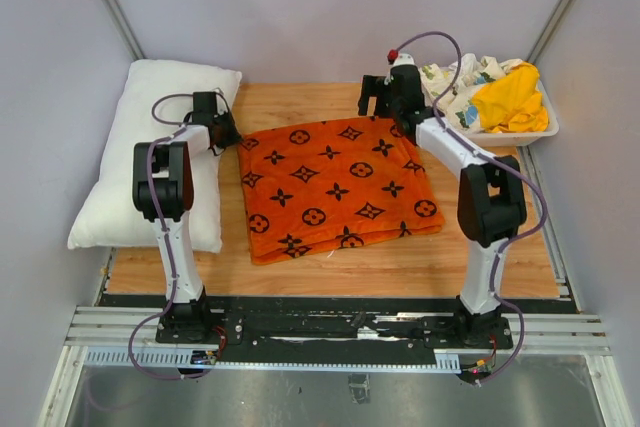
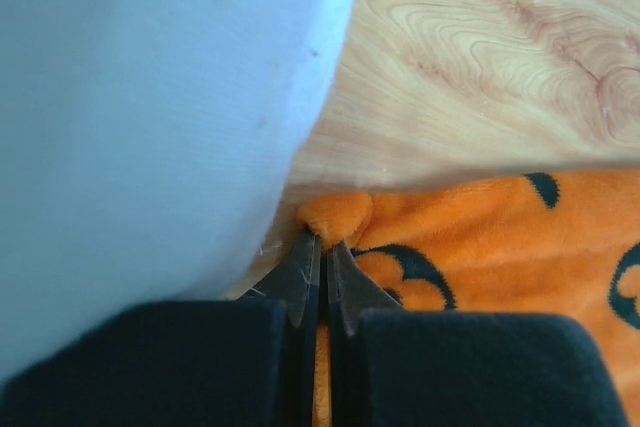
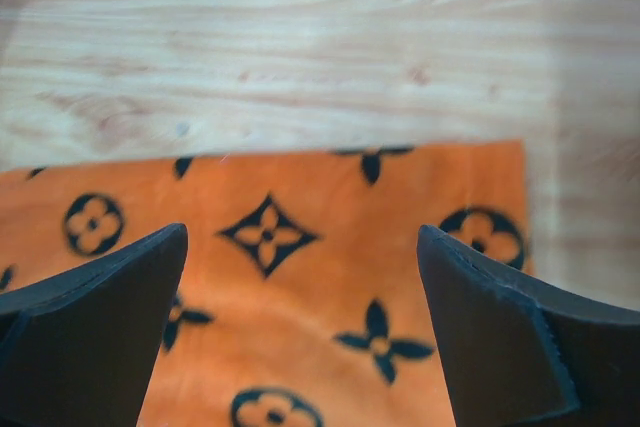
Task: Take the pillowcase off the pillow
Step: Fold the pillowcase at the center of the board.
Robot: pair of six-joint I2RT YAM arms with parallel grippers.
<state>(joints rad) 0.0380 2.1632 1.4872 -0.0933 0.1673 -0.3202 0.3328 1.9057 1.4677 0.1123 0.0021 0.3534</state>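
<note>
From above, the pillowcase lies flat in the middle of the table, with the pillow just beside it on the left. The left gripper sits at the pillowcase's far-left corner, and the right gripper hangs over its far edge. Left wrist: the jaws are together, pinching that orange corner. Right wrist: the fingers are wide apart above the pillowcase, holding nothing.

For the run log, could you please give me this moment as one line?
pillow: out, left of pillowcase | left gripper: shut on pillowcase corner | right gripper: open, by its far edge
</note>
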